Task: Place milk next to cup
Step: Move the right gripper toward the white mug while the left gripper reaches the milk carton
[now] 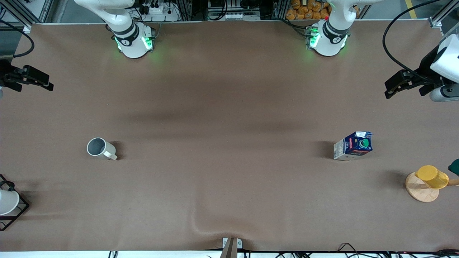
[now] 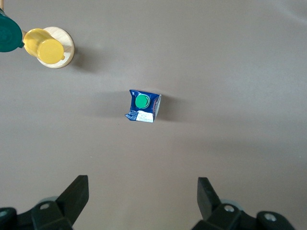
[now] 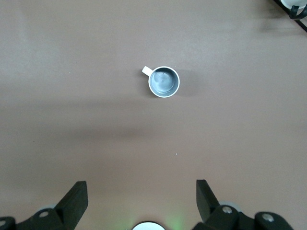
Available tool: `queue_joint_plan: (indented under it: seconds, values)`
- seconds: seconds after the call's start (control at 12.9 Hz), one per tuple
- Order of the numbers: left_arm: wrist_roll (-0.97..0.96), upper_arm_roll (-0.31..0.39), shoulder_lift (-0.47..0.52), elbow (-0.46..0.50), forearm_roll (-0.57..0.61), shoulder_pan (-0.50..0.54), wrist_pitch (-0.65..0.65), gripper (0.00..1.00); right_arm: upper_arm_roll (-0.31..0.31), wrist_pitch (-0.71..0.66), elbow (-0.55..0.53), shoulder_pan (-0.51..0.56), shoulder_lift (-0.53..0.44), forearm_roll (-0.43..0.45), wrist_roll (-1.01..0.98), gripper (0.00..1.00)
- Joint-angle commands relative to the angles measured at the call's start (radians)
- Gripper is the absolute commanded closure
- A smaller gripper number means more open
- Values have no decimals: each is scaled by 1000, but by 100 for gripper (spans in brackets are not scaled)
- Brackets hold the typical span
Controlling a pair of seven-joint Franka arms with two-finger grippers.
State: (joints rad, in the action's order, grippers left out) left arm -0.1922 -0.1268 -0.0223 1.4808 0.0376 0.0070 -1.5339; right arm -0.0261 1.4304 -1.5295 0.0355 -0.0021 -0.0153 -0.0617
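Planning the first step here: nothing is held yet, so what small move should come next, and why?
Probably lower the left pincer toward the milk. Both pincers are open and empty, the right pincer waits high, and the milk stands upright at the left arm's end, well apart from the cup.

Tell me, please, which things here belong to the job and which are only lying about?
Belong to the job:
milk carton
grey-white mug
left gripper, open
right gripper, open

Only lying about:
yellow cup on a wooden stand
white cup in a black wire rack
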Motion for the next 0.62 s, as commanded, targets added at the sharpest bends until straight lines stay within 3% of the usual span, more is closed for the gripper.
queue_joint_plan:
  seconds: [0.0,0.54]
  values:
    - [14,3,-8,-19,-2,2,8,0,6,4,-15,9,-15,14,-10,0]
    - [23,30,-47,-2,-51,5,-43,0,6,8,-24,12,39,12,-10,0]
